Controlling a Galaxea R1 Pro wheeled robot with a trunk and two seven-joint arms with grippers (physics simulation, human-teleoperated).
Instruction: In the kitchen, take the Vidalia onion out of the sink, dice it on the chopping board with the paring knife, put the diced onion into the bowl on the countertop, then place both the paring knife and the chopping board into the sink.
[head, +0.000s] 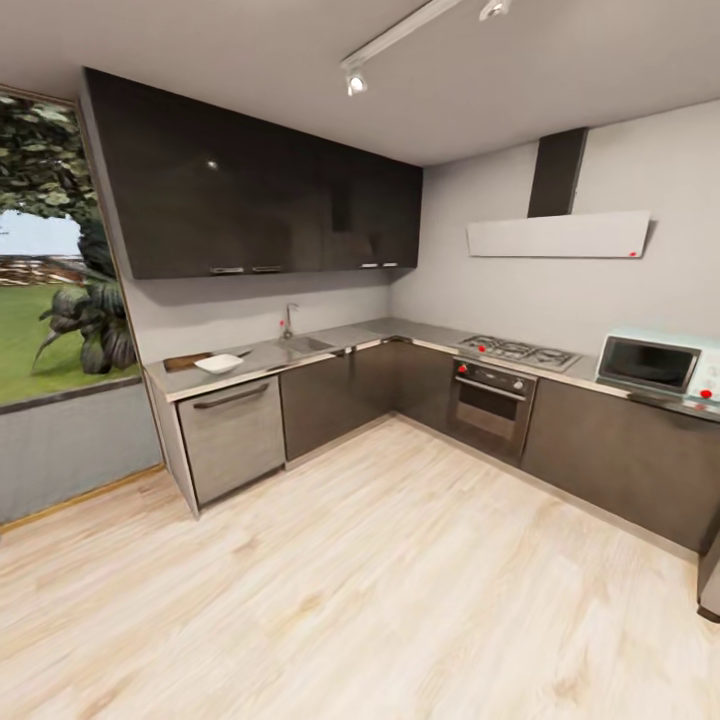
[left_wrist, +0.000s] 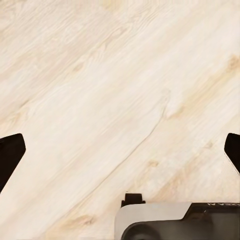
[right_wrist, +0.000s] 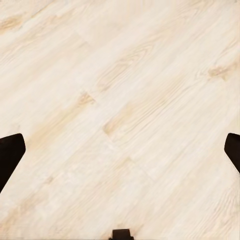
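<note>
Kitchen far across pale wood floor (head: 380, 590); shallow white square bowl (head: 219, 364) beside grey steel sink (head: 303, 345) on grey tabletop (head: 250, 358). Nothing started. Left tool (left_wrist: 120, 150) and right tool (right_wrist: 120, 150) spread, empty.

I'm looking across the wood floor (head: 400, 580) at an L-shaped countertop (head: 262, 358) running along the far walls. The bowl (head: 219, 364) is sitting on it near its left end, with the chopping board (head: 184, 361) just behind it; the sink (head: 303, 345) is lying further right. The hob (head: 518, 351) is sitting above the oven (head: 490, 402), left of the microwave (head: 655, 366).
</note>
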